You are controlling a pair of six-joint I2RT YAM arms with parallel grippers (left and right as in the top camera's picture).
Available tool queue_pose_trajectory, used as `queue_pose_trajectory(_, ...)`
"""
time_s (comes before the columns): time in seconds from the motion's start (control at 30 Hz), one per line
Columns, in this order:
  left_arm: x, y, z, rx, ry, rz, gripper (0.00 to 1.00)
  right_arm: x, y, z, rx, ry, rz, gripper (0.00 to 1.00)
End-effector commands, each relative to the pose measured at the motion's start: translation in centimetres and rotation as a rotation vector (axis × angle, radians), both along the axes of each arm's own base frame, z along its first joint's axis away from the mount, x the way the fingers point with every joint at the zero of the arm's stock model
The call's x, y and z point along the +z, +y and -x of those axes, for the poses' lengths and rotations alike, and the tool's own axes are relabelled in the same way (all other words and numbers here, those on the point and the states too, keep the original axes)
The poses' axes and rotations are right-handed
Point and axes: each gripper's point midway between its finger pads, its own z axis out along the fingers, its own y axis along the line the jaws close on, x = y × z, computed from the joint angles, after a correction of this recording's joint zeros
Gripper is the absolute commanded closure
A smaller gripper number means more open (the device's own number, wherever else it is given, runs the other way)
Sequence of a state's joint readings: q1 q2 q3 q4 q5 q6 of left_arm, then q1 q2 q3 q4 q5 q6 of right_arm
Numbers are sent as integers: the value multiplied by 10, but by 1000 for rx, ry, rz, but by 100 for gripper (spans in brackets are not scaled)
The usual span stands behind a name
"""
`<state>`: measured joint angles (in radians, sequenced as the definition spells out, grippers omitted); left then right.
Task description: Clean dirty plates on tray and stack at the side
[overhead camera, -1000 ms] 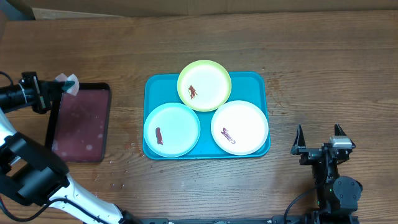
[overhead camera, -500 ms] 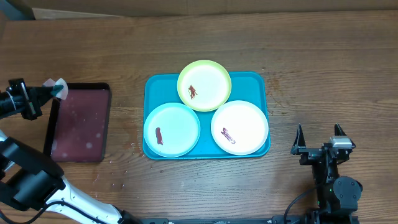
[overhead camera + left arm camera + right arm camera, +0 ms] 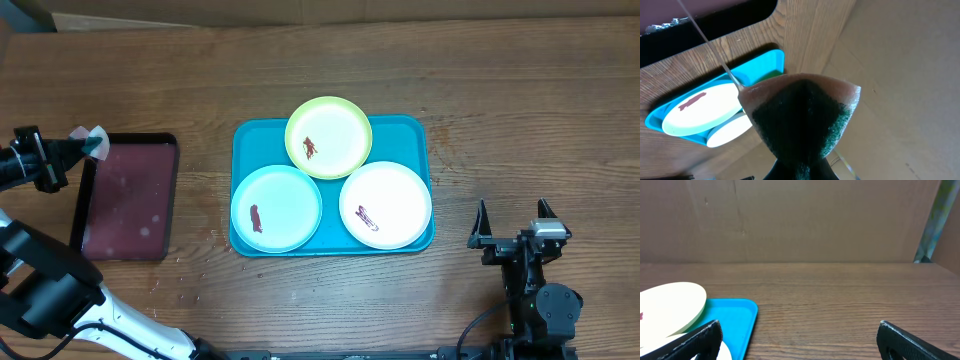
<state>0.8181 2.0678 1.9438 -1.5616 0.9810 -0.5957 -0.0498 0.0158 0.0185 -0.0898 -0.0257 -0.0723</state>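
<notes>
Two arms, three plates, seen from above.
- Far left: left gripper (image 3: 72, 150) clamped on sponge (image 3: 92, 140), dark green face, pale backing; sits at far-left corner of maroon tray (image 3: 125, 205).
- Centre: teal tray (image 3: 246, 140) on wooden table (image 3: 520, 100), carrying all plates. Light blue plate (image 3: 285, 200) near-left; yellow-green plate (image 3: 335, 125) at far edge, overlapping rim; white plate (image 3: 395, 195) near-right. Red-brown smear on each.
- Right: right gripper (image 3: 513, 222) well apart from teal tray, jaws spread wide, nothing between them.

Even soft light, faint shadows beside plates (image 3: 328, 137), wrist-view sponge (image 3: 800, 125) dark, blurred.
</notes>
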Motion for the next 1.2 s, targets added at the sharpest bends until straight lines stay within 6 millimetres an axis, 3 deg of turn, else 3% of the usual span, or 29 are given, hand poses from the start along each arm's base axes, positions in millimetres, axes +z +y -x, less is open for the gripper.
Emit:
queue_pose_trajectory(0.0,19,-3,-2,-13,-67,-22,96,-3,0,0,0,2,4,0)
queue_pose_trajectory(0.63,18,-3,-1,-17,-66,-29,96,-3,0,0,0,2,4,0)
queue_pose_trajectory(1.0,-13,10,18,-52,96,-183,96,-3,0,0,0,2,4,0)
queue_pose_trajectory(1.17,-14,5,17,-90,83,-202,96,-3,0,0,0,2,4,0)
